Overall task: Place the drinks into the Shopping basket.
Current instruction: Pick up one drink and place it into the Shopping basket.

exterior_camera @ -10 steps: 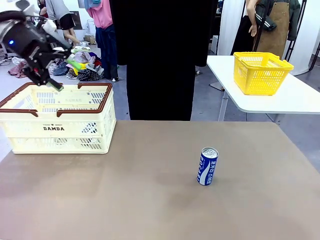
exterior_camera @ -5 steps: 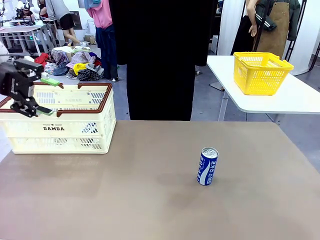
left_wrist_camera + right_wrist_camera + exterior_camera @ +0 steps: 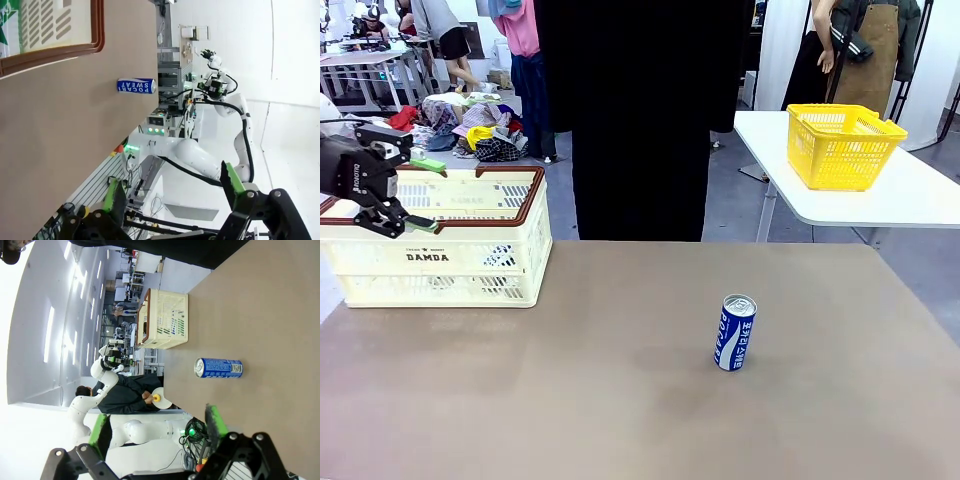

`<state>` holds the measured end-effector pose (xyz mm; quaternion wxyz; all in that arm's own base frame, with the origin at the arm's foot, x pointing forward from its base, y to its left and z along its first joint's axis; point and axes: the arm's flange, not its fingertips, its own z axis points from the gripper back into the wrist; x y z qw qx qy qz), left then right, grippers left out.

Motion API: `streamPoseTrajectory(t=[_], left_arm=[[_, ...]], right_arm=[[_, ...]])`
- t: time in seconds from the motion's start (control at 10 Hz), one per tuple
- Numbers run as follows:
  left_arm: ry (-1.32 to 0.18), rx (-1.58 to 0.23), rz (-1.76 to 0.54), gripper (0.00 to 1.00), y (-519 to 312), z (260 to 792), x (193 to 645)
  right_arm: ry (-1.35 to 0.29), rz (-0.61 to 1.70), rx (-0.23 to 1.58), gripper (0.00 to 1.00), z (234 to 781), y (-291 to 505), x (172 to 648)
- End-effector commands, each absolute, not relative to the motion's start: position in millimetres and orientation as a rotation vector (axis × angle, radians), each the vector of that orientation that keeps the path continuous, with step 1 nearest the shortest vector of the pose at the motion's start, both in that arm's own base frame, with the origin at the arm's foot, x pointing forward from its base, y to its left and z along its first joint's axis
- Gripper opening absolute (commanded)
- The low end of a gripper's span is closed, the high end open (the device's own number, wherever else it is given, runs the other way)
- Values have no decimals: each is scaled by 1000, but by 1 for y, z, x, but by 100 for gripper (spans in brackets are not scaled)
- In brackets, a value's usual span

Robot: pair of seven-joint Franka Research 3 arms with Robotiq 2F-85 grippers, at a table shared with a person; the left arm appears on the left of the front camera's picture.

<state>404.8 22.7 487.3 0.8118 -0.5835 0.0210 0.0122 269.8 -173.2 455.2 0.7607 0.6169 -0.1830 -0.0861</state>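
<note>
Looking across the tabletop (image 3: 570, 400), you have 1 blue drink can (image 3: 735, 332) standing upright right of centre, well apart from everything else, its silver top up and white print on the side; in the left wrist view the same can (image 3: 136, 85) lies sideways in the picture with "POCARI SWEAT" readable, and the right wrist view shows it (image 3: 218, 368) alone on the brown surface. You have 1 cream Shopping basket (image 3: 440, 250) at the far left of the tabletop, brown rim and handles, "DAMDA" on its near wall; you cannot tell from here what is inside it. The left gripper (image 3: 412, 192) hangs at the basket's left end, over its rim, jaws spread wide with nothing between them. The right gripper (image 3: 155, 427) also shows its 2 green-padded jaws spread and holding nothing. 1 person in black stands at the far edge. On a separate white table sits 1 yellow mesh basket (image 3: 842, 145).
</note>
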Motion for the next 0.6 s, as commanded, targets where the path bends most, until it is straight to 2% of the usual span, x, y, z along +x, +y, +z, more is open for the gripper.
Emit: streamPoseTrajectory(t=[0.0,0.5], left_arm=[[61,-1241,21,100,26,488,401],[61,-1241,21,100,26,488,401]], right_arm=[[-419,-177,1360,100,458,-173,272],[-419,-177,1360,100,458,-173,272]])
